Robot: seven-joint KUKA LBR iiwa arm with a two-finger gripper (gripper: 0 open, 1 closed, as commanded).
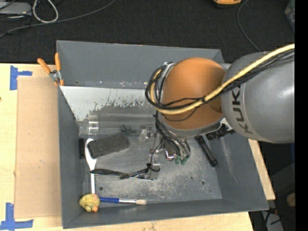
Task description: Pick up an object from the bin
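My gripper (166, 152) hangs below the orange wrist cover, over the middle of the bin floor. Its lower end comes down at the right end of a thin black wiry thing (120, 173) that lies flat and stretches to the left. I cannot tell whether that thing is touched or held. A dark grey rectangular pad (109, 145) lies to the left of the gripper, on a white handled tool (90, 157). A clear plastic tube (115, 124) lies along the back wall. A black stick-like thing (208, 149) lies just right of the gripper.
A small yellow lump (89, 202) and a blue-handled brush (119, 201) lie at the front left corner. The arm and its cover hide the bin's right back part. Bare floor shows at the front right.
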